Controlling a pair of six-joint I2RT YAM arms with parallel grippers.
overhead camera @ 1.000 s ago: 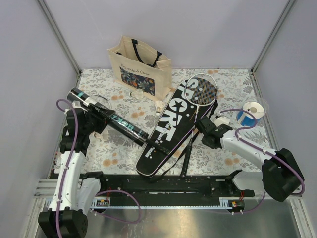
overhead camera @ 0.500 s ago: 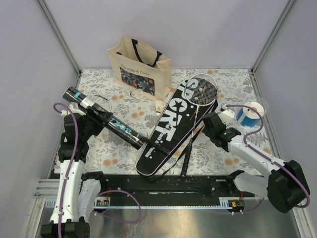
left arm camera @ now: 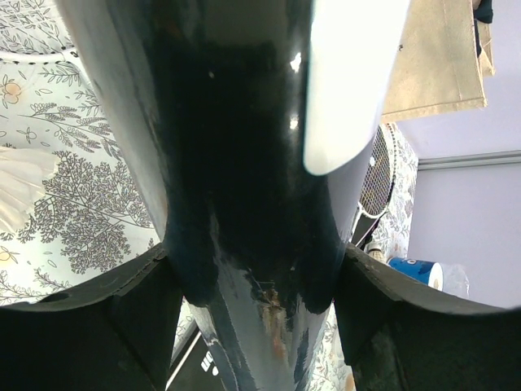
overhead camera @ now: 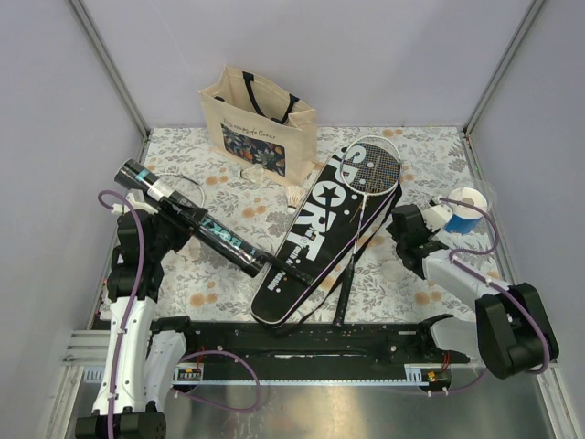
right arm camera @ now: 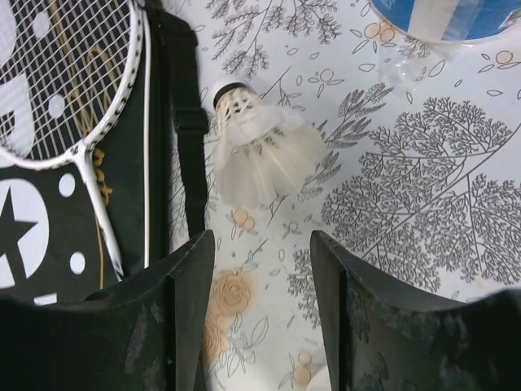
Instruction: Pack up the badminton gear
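Note:
My left gripper (overhead camera: 180,219) is shut on the long black tube (overhead camera: 196,222) and holds it slanted over the table's left side; the tube fills the left wrist view (left arm camera: 244,163). My right gripper (overhead camera: 405,221) is open and empty, low over the cloth. A white feather shuttlecock (right arm camera: 260,155) lies just ahead of its fingertips (right arm camera: 183,269). The black "SPORT" cover (overhead camera: 311,229) lies in the middle with a racket (overhead camera: 375,165) on top. Another shuttlecock (overhead camera: 294,197) lies left of the cover. A second racket's frame (overhead camera: 181,186) shows under the tube.
A beige floral tote bag (overhead camera: 259,119) stands at the back. A blue-and-white roll (overhead camera: 462,208) sits right of my right gripper. The cover's black strap (right arm camera: 186,122) runs beside the shuttlecock. Grey walls close in the table on three sides.
My right gripper has moved right, away from the cover and towards the blue-and-white roll. My left arm has shifted the tube slightly left.

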